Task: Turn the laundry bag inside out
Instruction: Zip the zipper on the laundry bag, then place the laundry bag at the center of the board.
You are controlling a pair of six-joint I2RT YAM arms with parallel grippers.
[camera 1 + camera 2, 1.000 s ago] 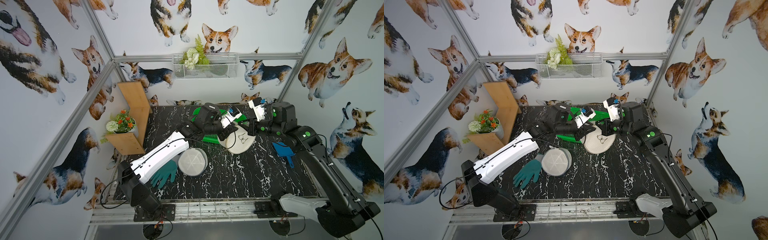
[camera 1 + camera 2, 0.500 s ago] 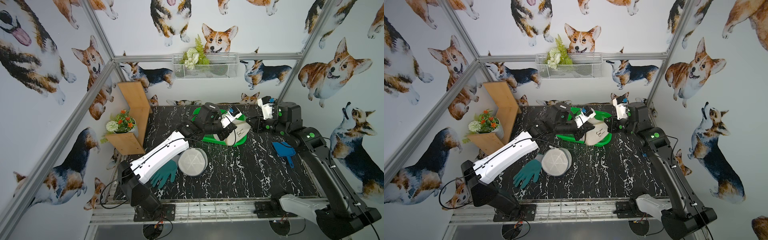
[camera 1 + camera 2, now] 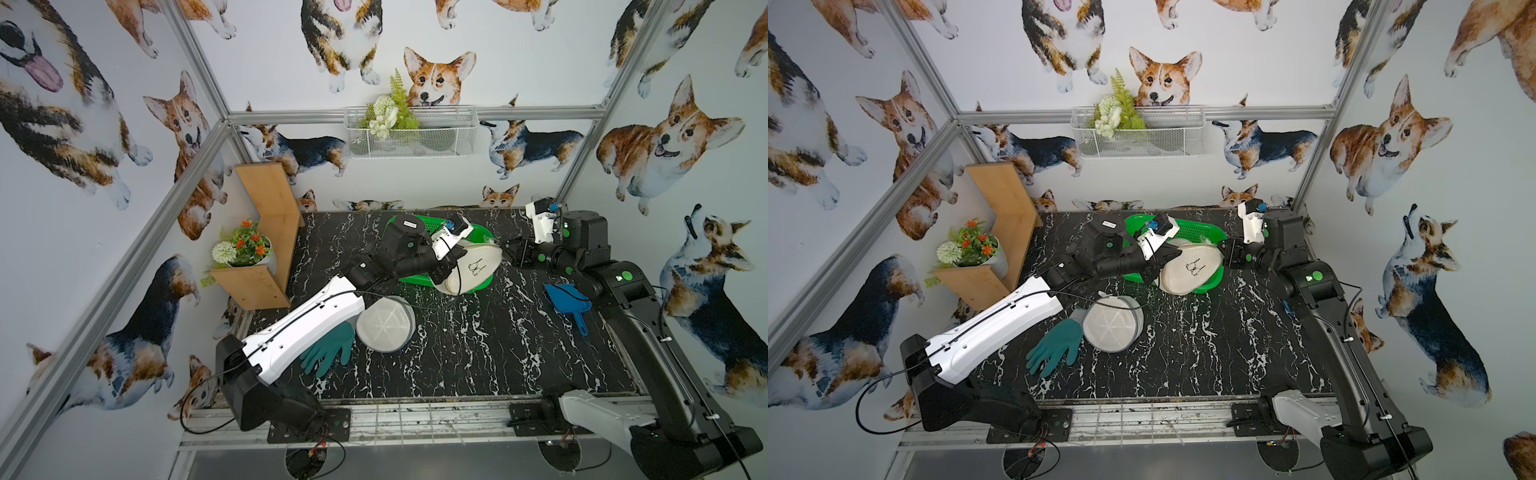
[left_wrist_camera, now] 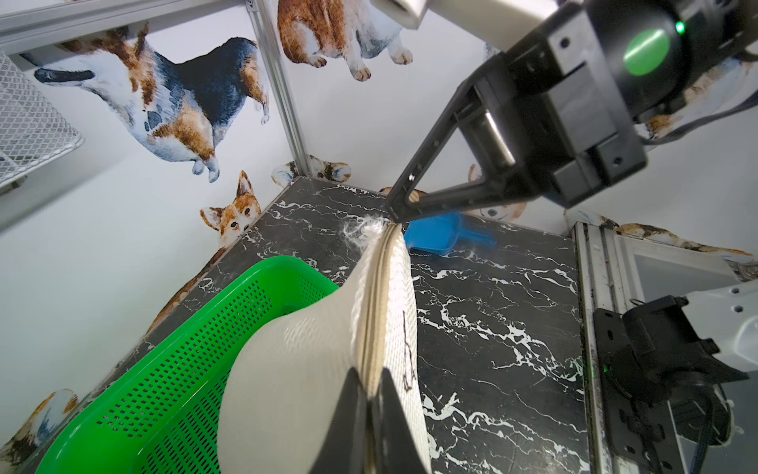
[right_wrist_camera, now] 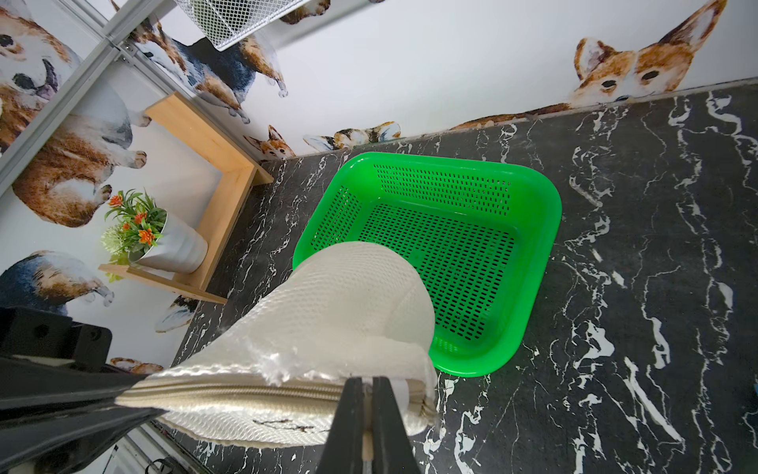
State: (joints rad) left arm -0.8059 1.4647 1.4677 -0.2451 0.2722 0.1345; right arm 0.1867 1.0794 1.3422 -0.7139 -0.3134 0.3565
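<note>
**mesh_fan:** Where's the laundry bag (image 3: 486, 257) sitting right now?

**yam_tinkerer:** It's up between both arms, over the right-hand rim of the green basket (image 5: 549, 197), back near the far edge of the worktop (image 3: 478, 353). Can't tell if its lower side touches that rim. The left claw (image 4: 371, 394) is pressed together on one end of the zipper edge. The right claw (image 5: 371, 394) is pressed together on the other end, the frayed one. So both are pinching the bag and neither is spread.

**mesh_fan:** Which way does it lie?

**yam_tinkerer:** The long axis is the zipper (image 5: 246, 390), and it runs straight from one claw to the other, roughly along the far edge. Neither arm is nearer, since each has an end. The zipper looks shut along the stretch I can see. My guess is that pulling the ends apart only tightens that line. One claw probably has to let go and come in across the seam to get a mouth open before anything turns inside out.

**mesh_fan:** Any brand or text on it?

**yam_tinkerer:** Just a black line drawing (image 3: 476, 268) on the side facing up, some kind of garment sketch with no letters. There's a white sticker (image 3: 409, 223) on the left arm, too small to read.
</note>
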